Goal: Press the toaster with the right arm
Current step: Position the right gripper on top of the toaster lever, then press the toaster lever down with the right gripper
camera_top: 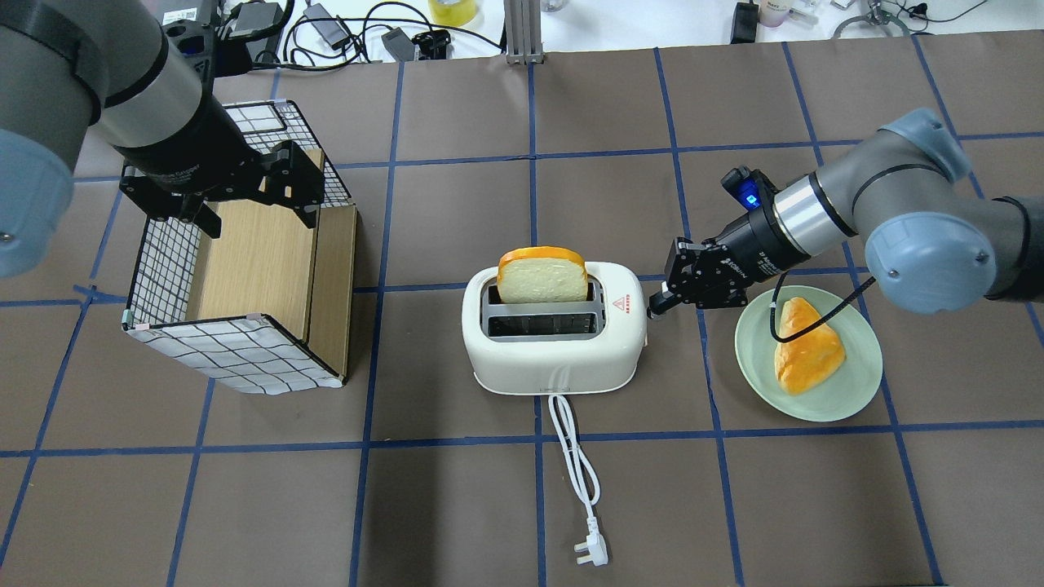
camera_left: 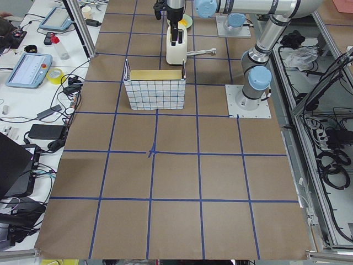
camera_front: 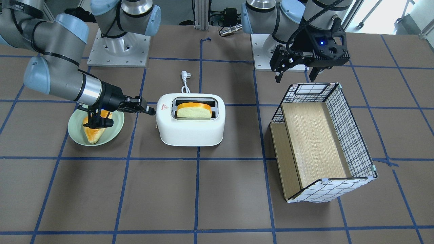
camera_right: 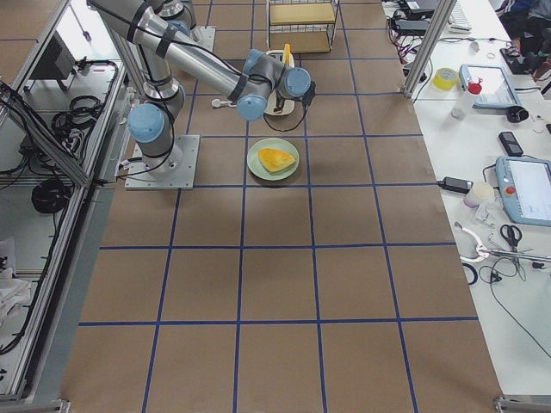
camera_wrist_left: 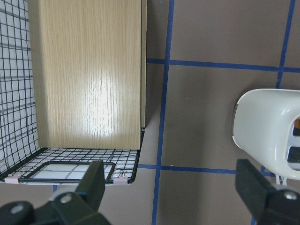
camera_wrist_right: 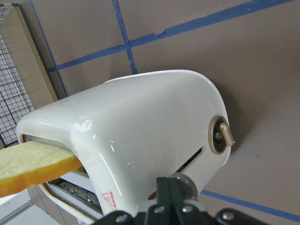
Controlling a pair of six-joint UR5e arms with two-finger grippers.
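Brown tabletop (camera_front: 230,203) ruled in blue tape, with cables (camera_top: 342,33) strewn on the bench beyond it. From the front-facing camera I have the toaster (camera_front: 191,125) standing mid-table with a bread slice (camera_front: 194,110) riding high in one slot. My right hand (camera_front: 151,111) has its fingers pressed together at the toaster's end wall, pinching nothing. The left hand (camera_front: 295,73) hangs spread above the wire box (camera_front: 318,135). Overhead agrees: the right hand's tip sits at the end nearest the plate (camera_top: 848,391), and the white cord (camera_top: 571,456) trails toward the robot. The right wrist view gives me the glossy end wall, a round brass-coloured knob (camera_wrist_right: 219,136) and beside it the lever slot (camera_wrist_right: 190,161) running down toward my closed fingertips; whether they touch the lever I cannot tell. The left wrist view shows spread fingers and the toaster's other end. I judge it a light, hard, slick plastic shell that would skate or tip under a sideways shove, so the only purchase is the lever, pushed straight down against its spring.
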